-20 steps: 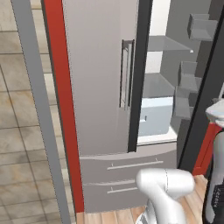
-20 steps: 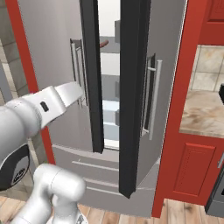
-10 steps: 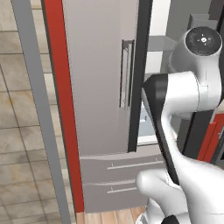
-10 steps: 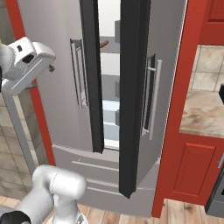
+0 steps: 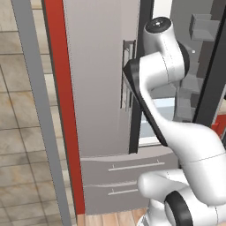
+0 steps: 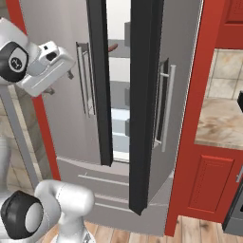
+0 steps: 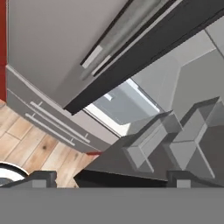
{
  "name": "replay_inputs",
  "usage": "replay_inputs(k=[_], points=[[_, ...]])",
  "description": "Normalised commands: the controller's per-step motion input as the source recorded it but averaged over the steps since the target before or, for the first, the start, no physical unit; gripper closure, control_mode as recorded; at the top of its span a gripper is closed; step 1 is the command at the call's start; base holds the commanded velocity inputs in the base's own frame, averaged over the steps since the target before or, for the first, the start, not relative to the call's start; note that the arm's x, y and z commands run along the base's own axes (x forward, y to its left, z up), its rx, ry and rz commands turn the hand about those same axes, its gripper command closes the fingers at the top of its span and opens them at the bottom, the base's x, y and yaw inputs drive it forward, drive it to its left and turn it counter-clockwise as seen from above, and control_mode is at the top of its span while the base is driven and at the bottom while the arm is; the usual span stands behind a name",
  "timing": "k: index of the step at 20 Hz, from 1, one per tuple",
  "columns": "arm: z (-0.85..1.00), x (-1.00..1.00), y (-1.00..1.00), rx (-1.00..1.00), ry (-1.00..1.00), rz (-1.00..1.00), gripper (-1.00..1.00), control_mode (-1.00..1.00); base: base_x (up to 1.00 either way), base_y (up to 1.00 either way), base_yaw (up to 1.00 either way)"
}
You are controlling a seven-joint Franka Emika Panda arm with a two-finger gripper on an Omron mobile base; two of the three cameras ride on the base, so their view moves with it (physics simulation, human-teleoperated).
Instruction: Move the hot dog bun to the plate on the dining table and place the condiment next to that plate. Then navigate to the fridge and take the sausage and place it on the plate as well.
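reaching into the fridge (image 6: 61, 90) comes next: the gripper (image 6: 59, 80), jaws spread wide and empty, hangs left of the door gap and should swing right, then go in level between the doors. sausage (image 6: 112, 47) lies on a high far shelf; door bins (image 7: 175, 140) look empty.

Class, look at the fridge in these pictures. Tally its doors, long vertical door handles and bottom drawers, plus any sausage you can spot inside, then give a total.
Fridge doors: 2
Vertical door handles: 2
Bottom drawers: 2
Sausage: 1
Total: 7
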Motion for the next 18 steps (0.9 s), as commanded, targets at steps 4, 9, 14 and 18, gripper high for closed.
replay_inputs(k=[4, 9, 14, 18], points=[[-0.62, 0.36, -0.42, -0.03, -0.01, -0.03, -1.0, -1.0, 0.0, 0.0, 0.0], [-0.48, 0.41, -0.35, -0.03, -0.06, -0.02, -1.0, -1.0, 0.0, 0.0, 0.0], [-0.16, 0.64, -0.3, -0.01, 0.0, 0.0, -1.0, -1.0, 0.0, 0.0, 0.0], [-0.09, 0.64, -0.45, 0.0, 0.0, 0.0, -1.0, -1.0, 0.0, 0.0, 0.0]])
